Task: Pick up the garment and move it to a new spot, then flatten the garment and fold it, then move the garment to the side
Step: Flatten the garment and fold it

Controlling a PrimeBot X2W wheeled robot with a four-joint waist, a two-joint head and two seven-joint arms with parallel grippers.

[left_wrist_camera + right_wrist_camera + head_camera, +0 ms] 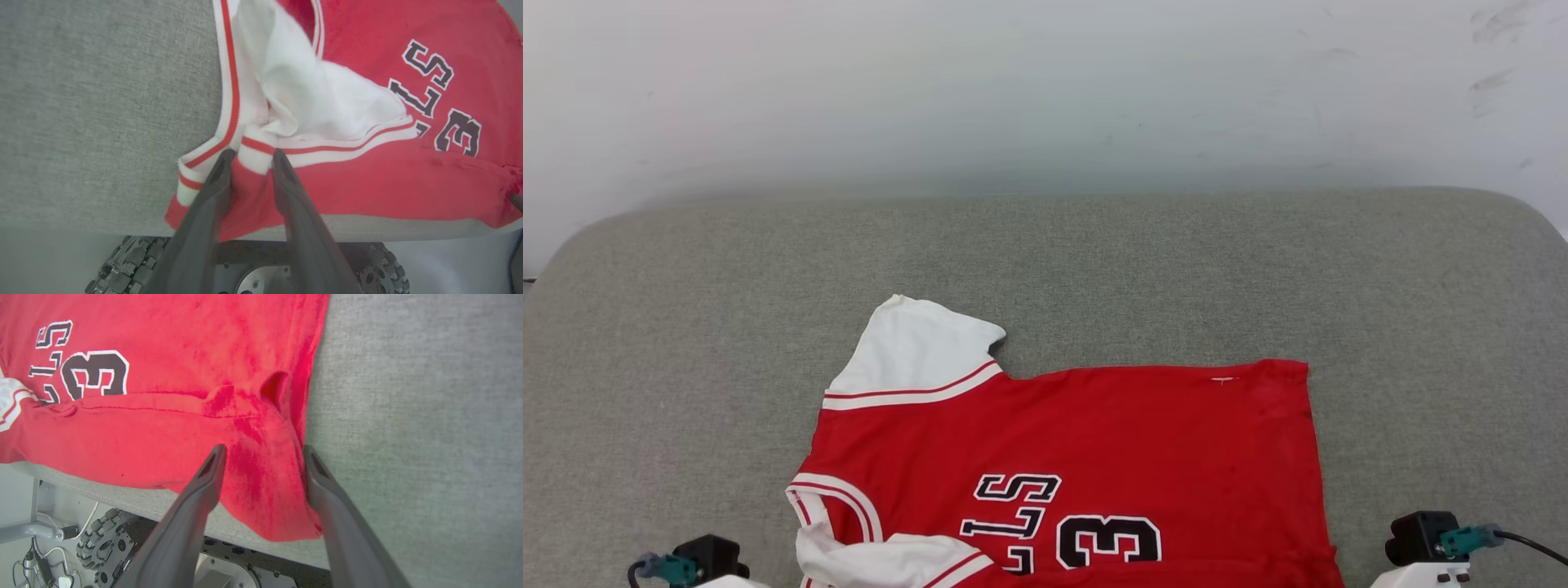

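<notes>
Grey padded surface (1045, 261). Found the garment (1094, 441) spread at its near edge, overhanging. Judged flattening in hand. Saw left gripper (252, 157) parted over striped trim (255, 149), right gripper (263, 451) wide astride red corner (278, 506), gripping nothing. Needed next: smoothing crumpled near sleeve (318, 98). Lettering (1021, 506) partly covered, cut off.

Garment (1094, 441) on padded surface (686, 327), over its near edge

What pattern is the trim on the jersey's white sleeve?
White with a thin red stripe; the sleeve trim shows best in the left wrist view.
</notes>
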